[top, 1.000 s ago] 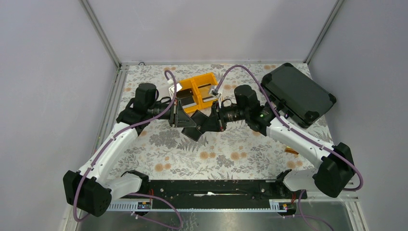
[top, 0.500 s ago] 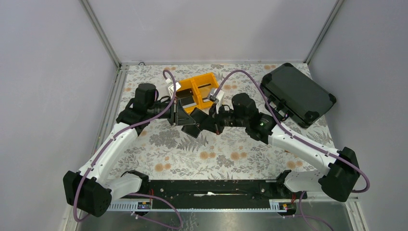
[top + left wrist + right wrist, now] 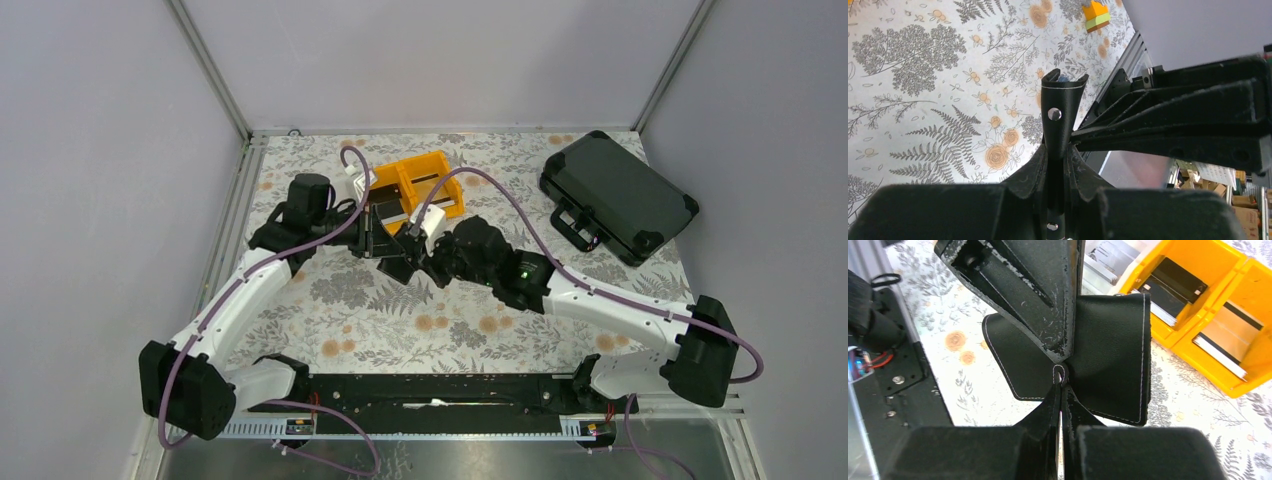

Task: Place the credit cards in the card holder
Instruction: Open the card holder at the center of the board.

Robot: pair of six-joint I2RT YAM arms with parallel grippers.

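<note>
Card holder [image 3: 396,265]: held in the air above mid-table [image 3: 330,300], just in front of the yellow bin [image 3: 1220,260], caught between both grippers. Resting on the surface or lifting clear of it: lifted clear.

Pinching the tab [image 3: 1058,100] with the left gripper [image 3: 1056,157], jaws pressing onto it from both sides.

Clamping what looks like a thin edge at the fold with the right gripper [image 3: 1061,385], jaws pressed fully together, with two black flaps [image 3: 1113,360] fanning out behind the tips.

Leaving the credit cards [image 3: 1178,287] lying in the bin compartments, apart from either gripper.

Step in hand, by judgement: spreading the holder to expose its pockets, with no card visibly loaded yet.

Next move, by judgement: drawing the two grips apart gently, holding the tab taut, then freeing one gripper for fetching a card from the bin. Watching for the thin edge slipping out of the right grip.
</note>
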